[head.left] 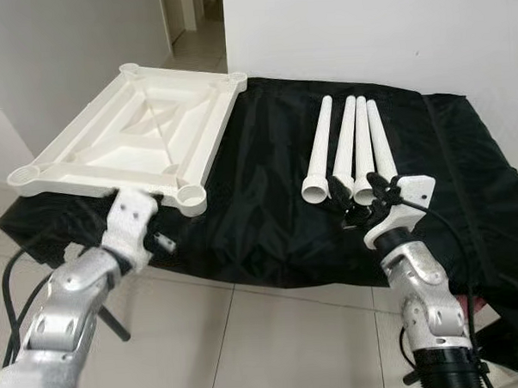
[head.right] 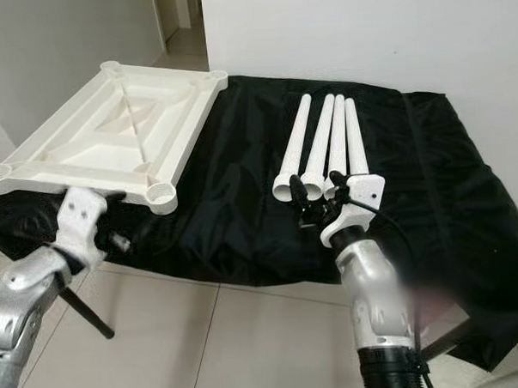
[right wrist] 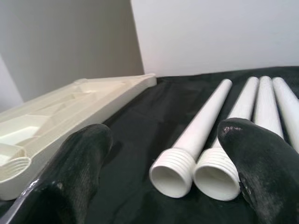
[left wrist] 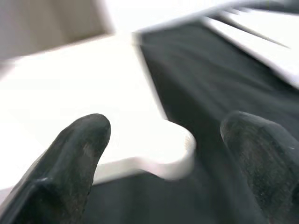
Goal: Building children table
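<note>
Upturned tabletop and four legs on black-draped desk.
Your left gripper, fingers spread, faces the tabletop's near edge; your right gripper, fingers released, sits just before the legs' threaded ends.

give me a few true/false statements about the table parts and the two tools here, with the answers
1. Four white legs lie side by side on the black cloth. True.
2. The tabletop lies with its ribbed underside facing up. True.
3. A leg is already screwed into the near corner socket. False: that socket is open, and all four legs lie loose on the cloth.
4. The right tool is shut on a leg. False: its fingers are spread, with the threaded leg ends ahead of them, ungripped.
5. The left tool is at the near edge of the tabletop, fingers apart. True.
</note>
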You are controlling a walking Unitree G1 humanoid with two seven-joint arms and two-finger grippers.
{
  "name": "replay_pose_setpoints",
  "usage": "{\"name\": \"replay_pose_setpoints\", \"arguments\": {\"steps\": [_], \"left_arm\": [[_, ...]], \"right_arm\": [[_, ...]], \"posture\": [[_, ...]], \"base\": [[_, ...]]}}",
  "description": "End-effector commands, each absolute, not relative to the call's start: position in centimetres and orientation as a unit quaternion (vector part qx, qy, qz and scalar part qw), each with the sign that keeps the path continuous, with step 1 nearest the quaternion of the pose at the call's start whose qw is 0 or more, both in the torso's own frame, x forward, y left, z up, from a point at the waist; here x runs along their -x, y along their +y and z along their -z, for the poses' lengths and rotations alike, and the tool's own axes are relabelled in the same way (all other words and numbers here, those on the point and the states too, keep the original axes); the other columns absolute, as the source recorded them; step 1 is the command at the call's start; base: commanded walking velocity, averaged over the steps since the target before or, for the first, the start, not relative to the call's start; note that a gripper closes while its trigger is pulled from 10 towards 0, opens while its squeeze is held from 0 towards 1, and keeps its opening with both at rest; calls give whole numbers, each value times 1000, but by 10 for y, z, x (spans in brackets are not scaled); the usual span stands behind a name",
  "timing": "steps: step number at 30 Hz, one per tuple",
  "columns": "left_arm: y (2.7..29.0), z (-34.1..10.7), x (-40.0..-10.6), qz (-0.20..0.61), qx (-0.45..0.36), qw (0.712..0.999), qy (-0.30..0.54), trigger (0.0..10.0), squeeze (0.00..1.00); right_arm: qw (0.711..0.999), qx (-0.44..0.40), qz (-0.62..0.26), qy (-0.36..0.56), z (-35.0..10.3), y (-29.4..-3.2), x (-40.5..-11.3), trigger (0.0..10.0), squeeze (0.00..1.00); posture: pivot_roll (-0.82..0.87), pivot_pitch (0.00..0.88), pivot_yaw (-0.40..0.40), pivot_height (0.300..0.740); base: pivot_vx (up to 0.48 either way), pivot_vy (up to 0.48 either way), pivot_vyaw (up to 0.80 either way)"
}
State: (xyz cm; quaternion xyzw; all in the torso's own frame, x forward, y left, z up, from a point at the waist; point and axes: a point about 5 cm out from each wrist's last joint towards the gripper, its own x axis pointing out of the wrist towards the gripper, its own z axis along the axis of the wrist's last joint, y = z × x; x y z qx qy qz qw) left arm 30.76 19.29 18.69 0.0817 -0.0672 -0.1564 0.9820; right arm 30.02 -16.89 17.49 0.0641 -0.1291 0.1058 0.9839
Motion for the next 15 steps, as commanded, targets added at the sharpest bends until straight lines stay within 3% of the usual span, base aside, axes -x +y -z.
{"name": "replay_pose_setpoints", "arguments": {"steps": [1, 10, 11, 15], "left_arm": [[198, -186, -310, 124, -58, 989, -63, 10000, 0], [181, -186, -303, 88, 8, 991, -99, 10000, 0], [178, -177, -300, 79, 44, 991, -97, 10000, 0], [178, -156, -297, 52, 56, 995, -71, 10000, 0]], "right_arm": [[985, -54, -94, -132, -175, -170, -302, 10000, 0], [988, -14, -32, -151, -173, -171, -296, 10000, 0], [989, -22, -28, -144, -165, -168, -293, 10000, 0], [991, -26, -35, -129, -156, -162, -290, 10000, 0]], "posture": [[-46, 0, 38, 740], [-55, 0, 46, 740], [-50, 0, 38, 740], [-50, 0, 31, 740]], "base": [[0, 0, 0], [0, 0, 0], [0, 0, 0], [0, 0, 0]]}}
